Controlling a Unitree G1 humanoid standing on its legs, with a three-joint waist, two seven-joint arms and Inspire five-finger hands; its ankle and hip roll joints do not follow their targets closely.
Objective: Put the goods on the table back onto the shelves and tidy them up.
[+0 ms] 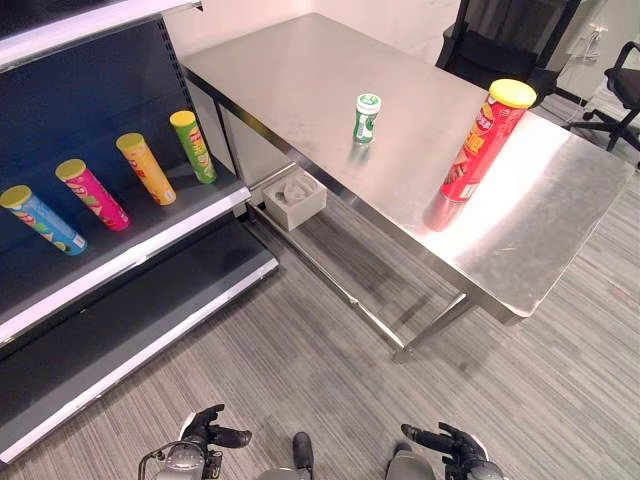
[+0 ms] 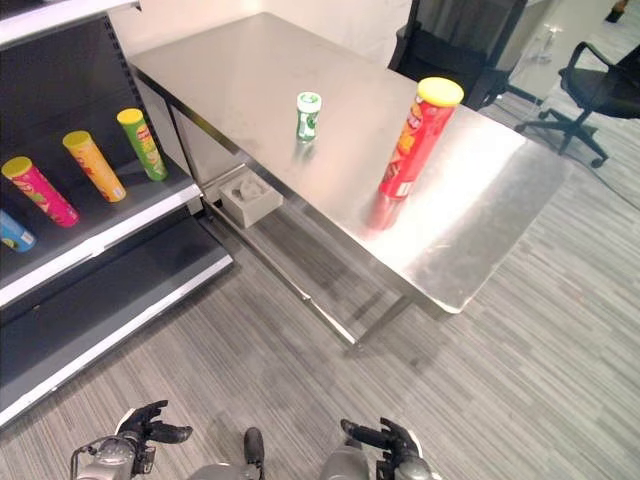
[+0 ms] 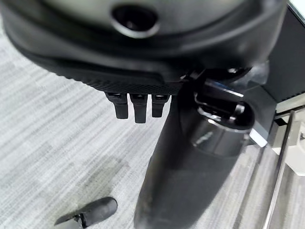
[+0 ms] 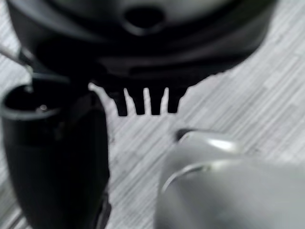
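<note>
Red can (image 1: 484,141) stands upright on the table (image 1: 560,200), well ahead and to my right, so my right hand (image 1: 452,446) is nearer. Green bottle (image 1: 367,117) stands beyond. Both hands, left (image 1: 205,432) too, hang low, relaxed, empty.

A small grey box (image 1: 294,198) sits on the floor under the table, near the shelf end. Two black office chairs stand beyond the table's far side: one (image 2: 445,45) close behind it, the other (image 2: 590,88) well apart to the right. Grey striped carpet (image 1: 300,370) covers the floor.
</note>
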